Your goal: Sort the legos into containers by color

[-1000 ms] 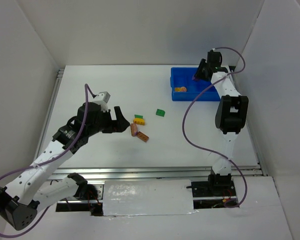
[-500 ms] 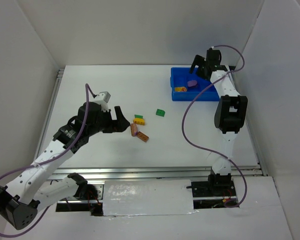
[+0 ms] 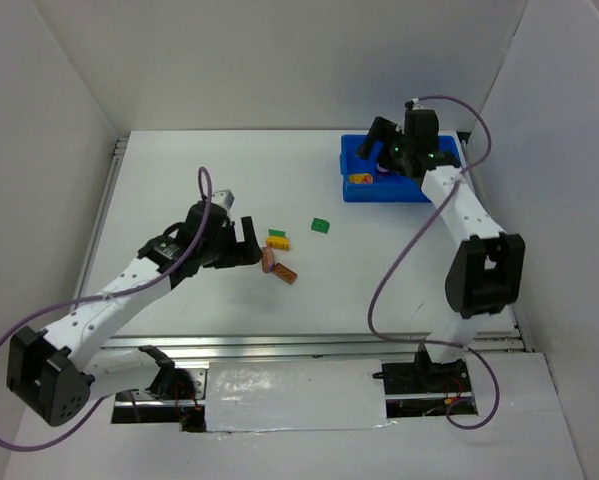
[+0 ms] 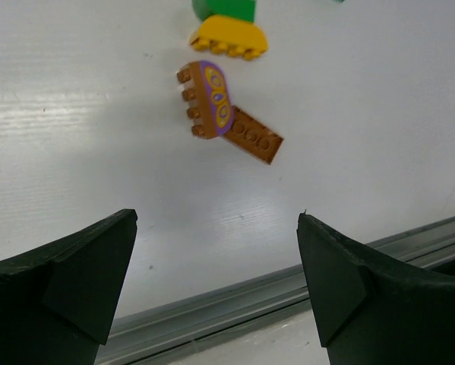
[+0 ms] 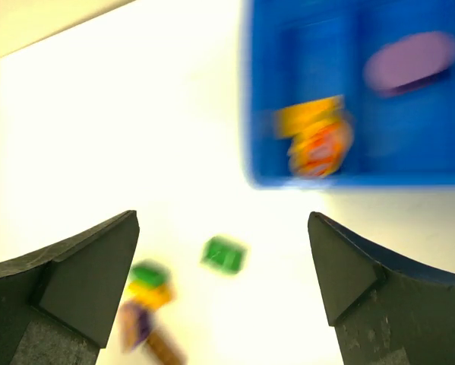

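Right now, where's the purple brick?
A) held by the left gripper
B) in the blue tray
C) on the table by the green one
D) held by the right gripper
B: the right wrist view shows the purple brick lying inside the tray, and the right gripper is open and empty.

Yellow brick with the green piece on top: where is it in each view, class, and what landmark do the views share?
Top external: yellow brick near the picture's centre.
Left wrist: yellow brick at top edge, middle.
Right wrist: yellow brick blurred, lower left.
Shared landmark: the brown bricks just beside it.
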`<control>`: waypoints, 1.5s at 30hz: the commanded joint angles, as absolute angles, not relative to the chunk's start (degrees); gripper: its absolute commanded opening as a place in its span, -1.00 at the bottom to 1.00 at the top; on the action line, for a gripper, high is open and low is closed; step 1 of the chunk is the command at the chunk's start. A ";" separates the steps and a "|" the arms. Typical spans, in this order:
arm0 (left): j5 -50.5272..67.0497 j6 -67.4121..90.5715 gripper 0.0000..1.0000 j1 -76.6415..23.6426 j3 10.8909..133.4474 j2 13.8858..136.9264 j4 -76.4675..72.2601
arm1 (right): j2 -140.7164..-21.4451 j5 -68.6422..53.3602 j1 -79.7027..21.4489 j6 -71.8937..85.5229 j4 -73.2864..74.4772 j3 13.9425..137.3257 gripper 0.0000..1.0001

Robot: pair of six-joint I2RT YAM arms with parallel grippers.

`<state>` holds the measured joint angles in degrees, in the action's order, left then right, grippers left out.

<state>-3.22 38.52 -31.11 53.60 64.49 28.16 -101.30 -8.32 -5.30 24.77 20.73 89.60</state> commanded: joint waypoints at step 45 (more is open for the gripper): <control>-23.29 52.47 0.20 -37.44 69.00 105.91 30.32 | -61.70 -15.82 -16.08 30.41 14.68 57.04 0.99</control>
